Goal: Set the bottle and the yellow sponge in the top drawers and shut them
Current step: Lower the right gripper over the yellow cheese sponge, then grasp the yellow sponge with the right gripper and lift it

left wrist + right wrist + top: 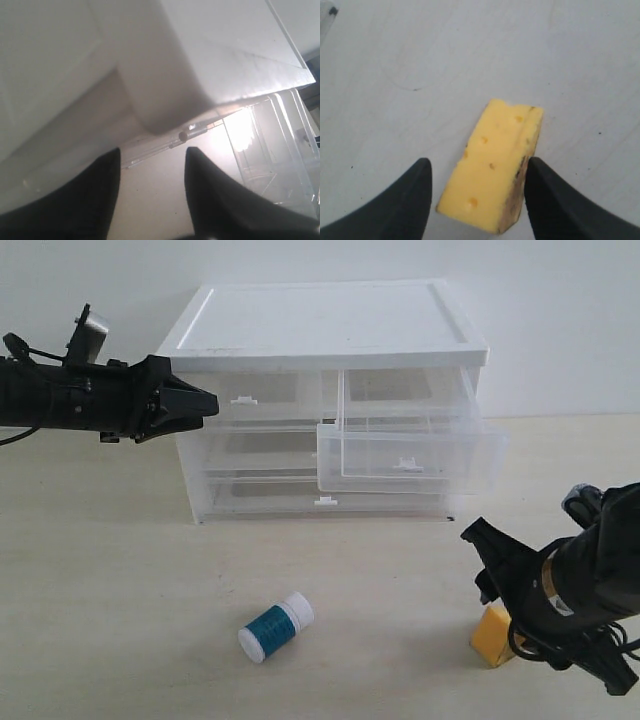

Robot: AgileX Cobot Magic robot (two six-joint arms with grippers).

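The bottle (275, 627) lies on its side on the table, in front of the drawer unit and apart from both grippers. The yellow sponge (492, 167) lies on the table between the spread fingers of my right gripper (477, 167), one finger close against its side; it also shows as the yellow sponge (491, 637) under my right gripper (480, 565). The right top drawer (410, 452) is pulled out. The left top drawer (262, 393) is pushed in. My left gripper (212, 403) hovers open just left of that drawer's tab handle (244, 398), holding nothing.
The white-topped unit (330, 325) stands at the back of the table, with two full-width drawers (265, 495) below. In the left wrist view the unit's white top (210, 55) looms close above my left gripper (152, 156), with the translucent open drawer (280, 150) beyond.
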